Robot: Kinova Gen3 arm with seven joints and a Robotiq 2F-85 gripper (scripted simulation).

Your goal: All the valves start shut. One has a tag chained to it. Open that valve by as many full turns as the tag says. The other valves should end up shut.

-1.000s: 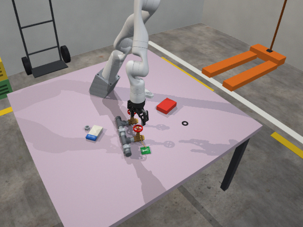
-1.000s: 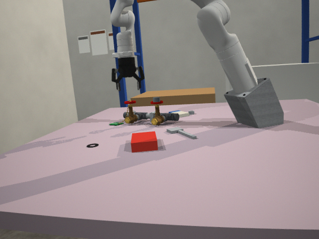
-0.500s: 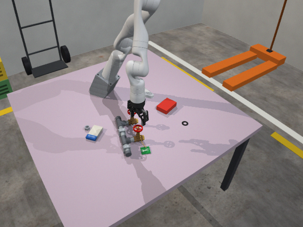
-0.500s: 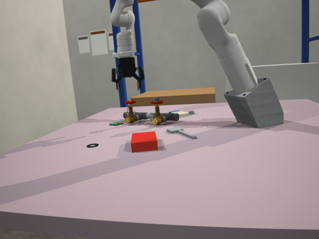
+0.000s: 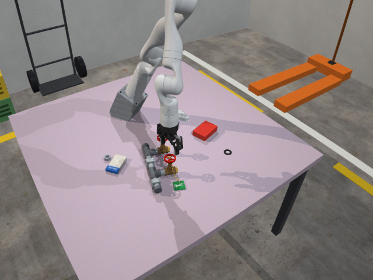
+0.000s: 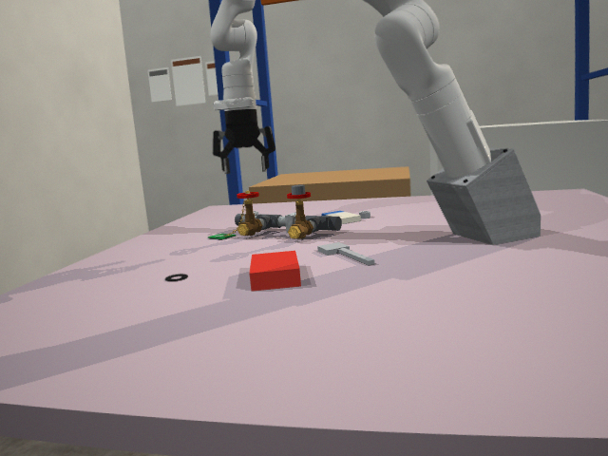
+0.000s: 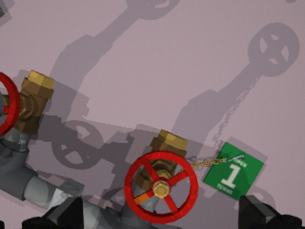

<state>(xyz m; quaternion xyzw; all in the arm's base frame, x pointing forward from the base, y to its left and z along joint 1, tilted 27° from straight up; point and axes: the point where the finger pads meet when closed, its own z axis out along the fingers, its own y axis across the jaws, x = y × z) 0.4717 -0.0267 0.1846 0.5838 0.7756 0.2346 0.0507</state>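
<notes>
A grey pipe point(image 5: 149, 164) point(image 6: 321, 221) point(image 7: 19, 183) lies on the pink table point(image 5: 90, 210) and carries two brass valves with red handwheels. The tagged valve's handwheel point(image 5: 170, 158) point(image 6: 248, 195) point(image 7: 161, 188) is chained to a green tag point(image 5: 179, 185) point(image 6: 220, 236) point(image 7: 233, 170) that reads 1. The other valve's handwheel point(image 6: 298, 195) point(image 7: 9, 110) is further along the pipe. My gripper point(image 5: 171, 147) point(image 6: 244, 164) is open and empty. It hangs above the tagged handwheel, apart from it. In the wrist view only the fingertips show at the bottom corners.
A red block point(image 5: 205, 130) point(image 6: 274, 270), a black ring point(image 5: 227, 150) point(image 6: 178, 279) and a grey hammer point(image 6: 346, 252) lie beyond the valves. A white and blue box point(image 5: 116, 163) point(image 6: 343, 216) and a grey nut point(image 5: 106, 157) lie on the pipe's other side. The arm's base point(image 5: 126, 105) point(image 6: 485, 206) stands behind.
</notes>
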